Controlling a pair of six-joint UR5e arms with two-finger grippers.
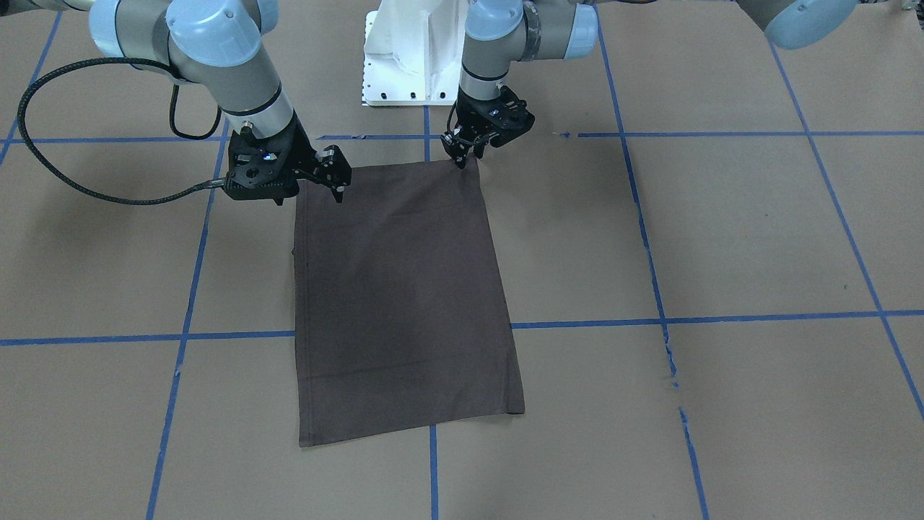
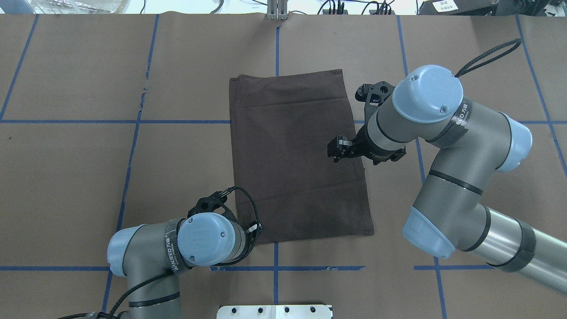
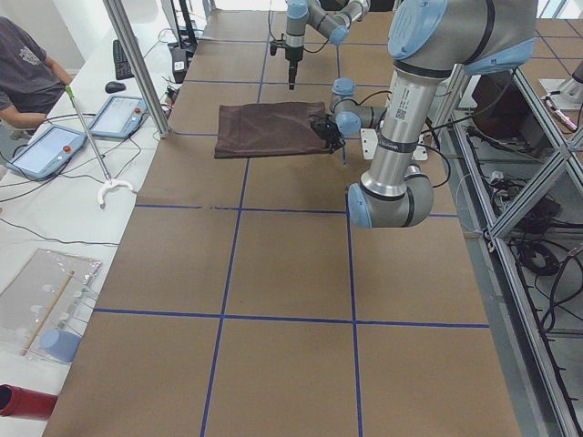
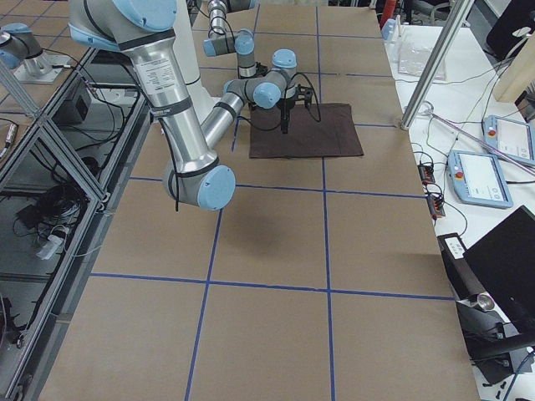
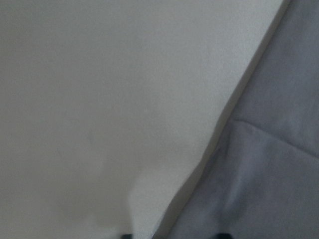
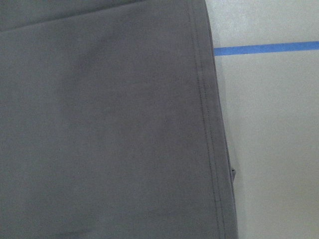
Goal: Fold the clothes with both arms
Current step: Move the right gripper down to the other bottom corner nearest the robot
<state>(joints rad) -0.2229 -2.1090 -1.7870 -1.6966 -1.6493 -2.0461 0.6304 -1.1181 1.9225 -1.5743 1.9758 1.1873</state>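
Observation:
The clothes (image 1: 404, 289) are a dark brown-grey shirt folded into a flat rectangle on the brown paper table (image 2: 297, 155). My left gripper (image 1: 462, 157) points down at the rectangle's corner nearest the base, on my left side (image 2: 256, 229). In the left wrist view only its tips show, set apart over the cloth edge (image 5: 269, 174), so it looks open. My right gripper (image 1: 336, 175) hovers open above the cloth's right edge (image 2: 335, 149), holding nothing. The right wrist view shows flat cloth with a stitched hem (image 6: 109, 124).
The white base pedestal (image 1: 411, 50) stands just behind the cloth. Blue tape lines (image 1: 577, 323) grid the paper. In the exterior left view a person (image 3: 27, 73) sits beside tablets (image 3: 46, 150), and a metal post (image 3: 137, 64) stands at the table edge.

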